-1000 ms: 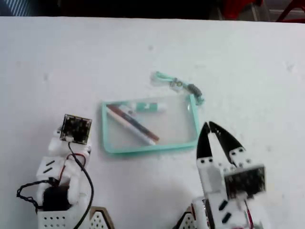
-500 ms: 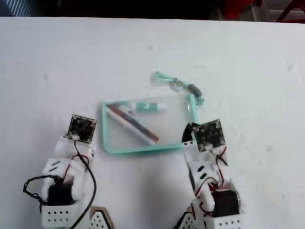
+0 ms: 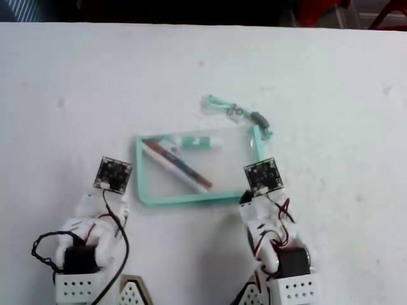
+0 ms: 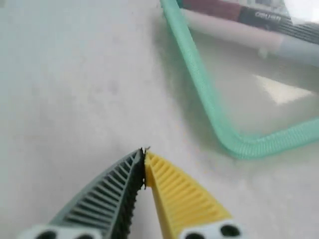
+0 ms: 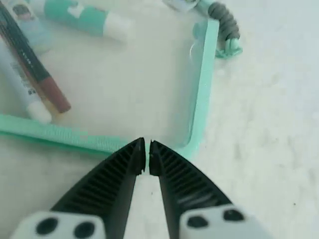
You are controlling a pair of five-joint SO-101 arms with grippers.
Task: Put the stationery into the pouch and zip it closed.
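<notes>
While the pouch (image 3: pixel 191 199) lies flat between both arms, the left gripper (image 4: pixel 144 157) sits pinched empty beside one near corner, the right gripper (image 5: pixel 148 154) likewise at the other.

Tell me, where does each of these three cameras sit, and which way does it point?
High view: fixed above the table, looking down; it shows the left arm and the right arm on either side of the pouch.
Left wrist view: on the left arm's wrist, looking along the shut left gripper toward a pouch corner.
Right wrist view: on the right arm's wrist, looking past the shut right gripper into the pouch.
Shared: all three show the pouch and the pens in it.
</notes>
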